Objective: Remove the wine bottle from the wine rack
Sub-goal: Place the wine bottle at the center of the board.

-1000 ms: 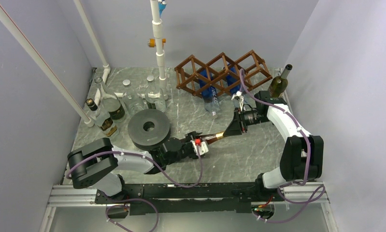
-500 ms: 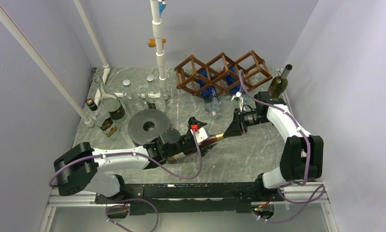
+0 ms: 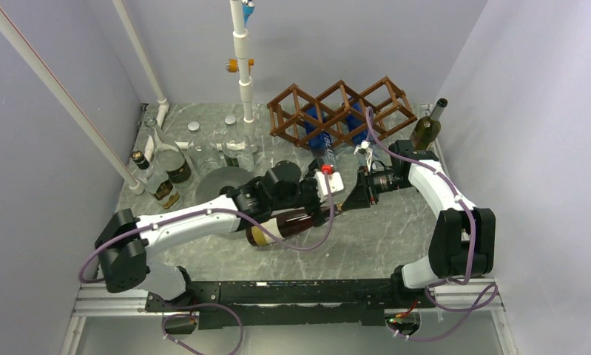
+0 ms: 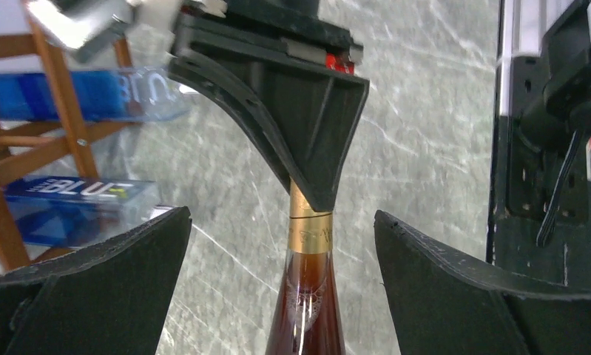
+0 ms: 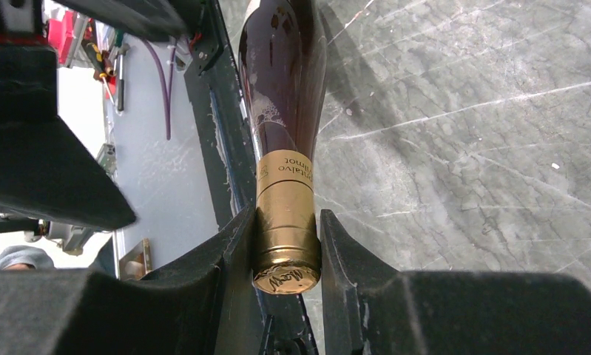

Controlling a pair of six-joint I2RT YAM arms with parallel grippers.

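The right tool [image 5: 285, 248] is clamped on the gold foil top of the wine bottle [image 3: 281, 225], one finger pressed to each side of the foil, as it was a second ago. From those fingertips the dark brown bottle stretches straight out, away from the tool, its body above the grey marbled worktop [image 3: 381, 237]. Whether its base touches that surface cannot be told. The left tool [image 4: 281, 213] has changed place. A second ago it sat around the bottle's middle. Now the left arm has reached forward along the bottle and its tool meets the right tool nearly tip to tip. The left tool is spread wide, one finger out to each side of the bottle's neck with clear space between, and it holds nothing. The move has uncovered the bottle's body, which now shows in full below the left arm. The bottle is clear of the wine rack [image 3: 342, 111], a brown wooden lattice standing well apart behind the right tool. Two blue bottles [image 4: 78, 92] lie in the rack's cells, off to the left tool's side.
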